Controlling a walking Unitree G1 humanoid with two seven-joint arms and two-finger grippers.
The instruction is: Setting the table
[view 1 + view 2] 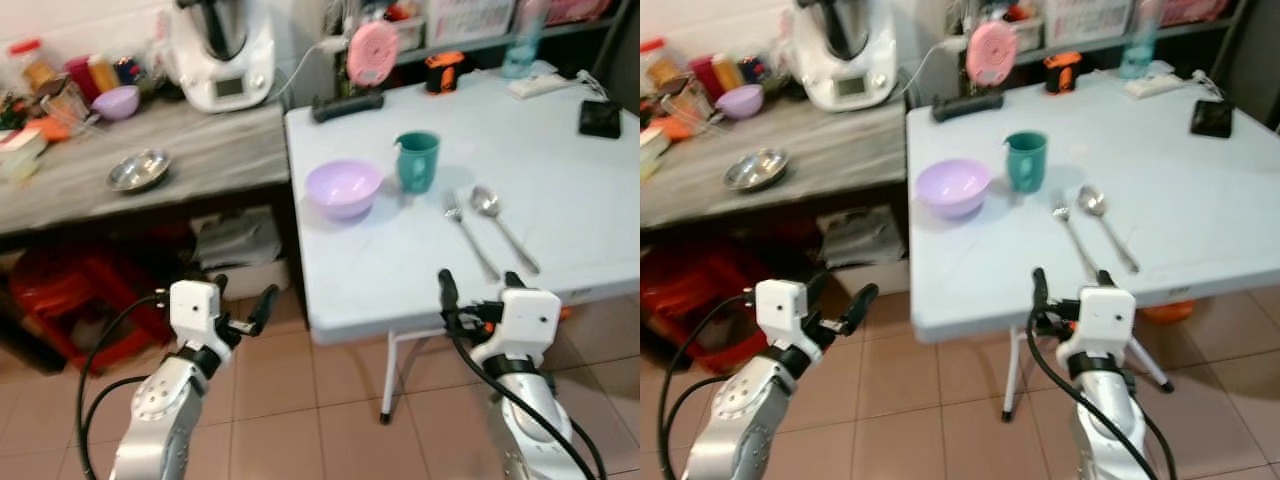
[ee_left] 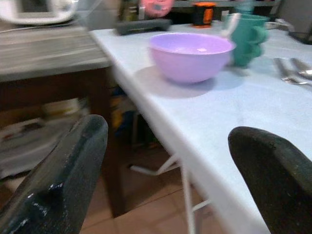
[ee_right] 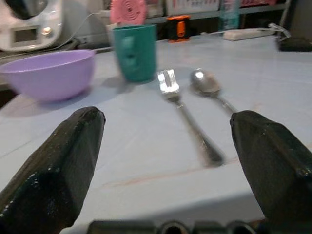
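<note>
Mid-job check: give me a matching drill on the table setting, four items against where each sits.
Items:
1. purple bowl
2. green mug
3. fork
4. spoon

Places:
A. rightmost piece of the setting
B. leftmost, nearest the wooden counter
C. just right of the bowl
D. between mug and spoon, lying flat

Pairs: 1-B, 2-C, 3-D, 4-A

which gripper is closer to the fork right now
Right. The right gripper sits at the table edge just short of the fork; the left gripper hangs off the table's left side.
</note>
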